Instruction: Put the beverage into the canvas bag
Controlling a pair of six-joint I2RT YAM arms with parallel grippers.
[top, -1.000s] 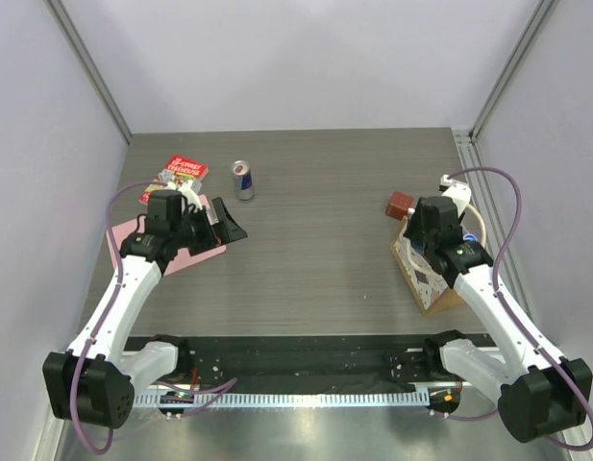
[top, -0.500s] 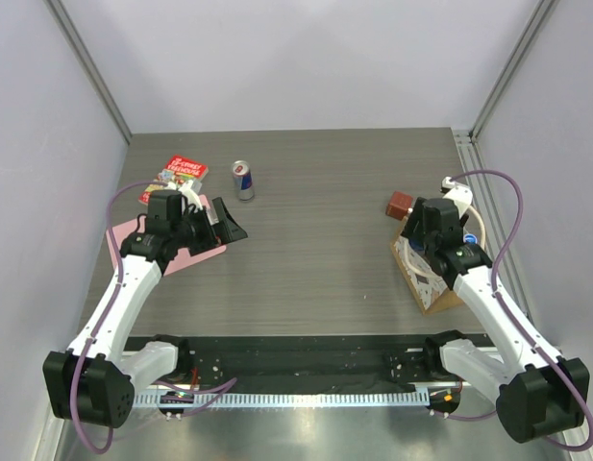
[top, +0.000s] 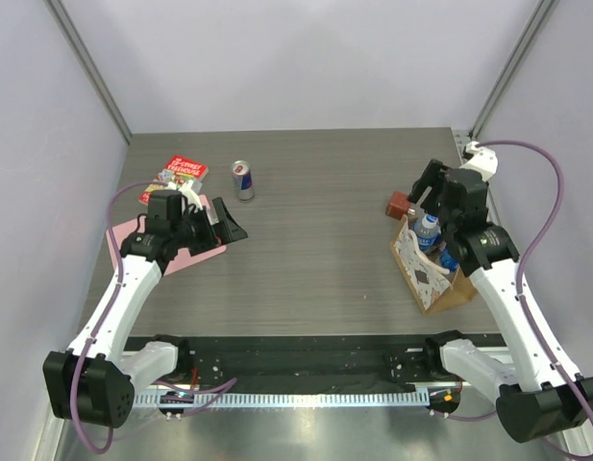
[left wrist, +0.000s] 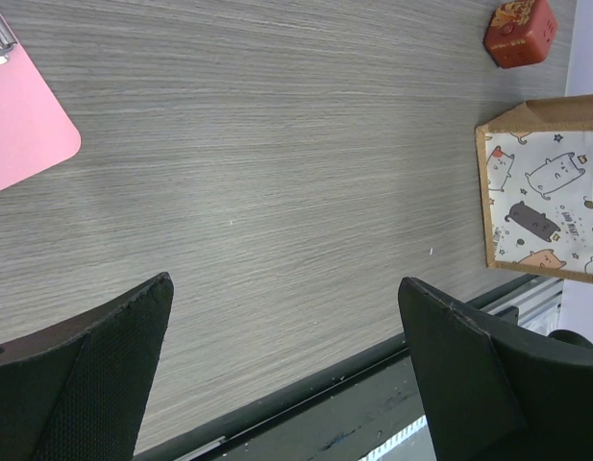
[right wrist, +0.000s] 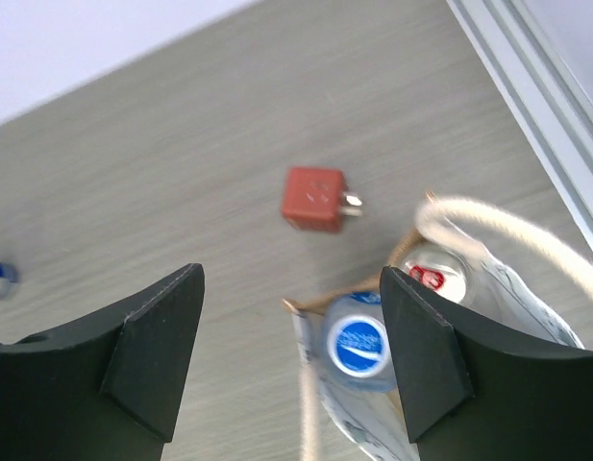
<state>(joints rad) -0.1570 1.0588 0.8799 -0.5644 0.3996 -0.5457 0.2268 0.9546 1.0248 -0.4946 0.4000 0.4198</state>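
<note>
The canvas bag (top: pixel 432 279) stands at the right, tan with a white printed side panel and a cream rope handle (right wrist: pixel 498 235). A clear bottle with a blue cap (top: pixel 428 230) stands upright inside it, also seen in the right wrist view (right wrist: pixel 358 344). A silver can top (right wrist: pixel 432 274) shows beside it in the bag. My right gripper (top: pixel 426 187) is open and empty, above and just behind the bag (right wrist: pixel 334 423). A blue and silver can (top: pixel 243 180) stands on the table at the back left. My left gripper (top: pixel 231 227) is open and empty, to the front of that can.
A small red-brown box (top: pixel 401 204) lies just behind the bag, seen in the right wrist view (right wrist: pixel 315 199). A pink clipboard (top: pixel 171 252) lies under the left arm, with a red book (top: pixel 181 173) behind it. In the left wrist view the bag (left wrist: pixel 546 197) is at the far right.
My right gripper has lifted off the bag. The blue-capped bottle, hidden under it before, now shows standing in the bag. The left arm has not moved.
</note>
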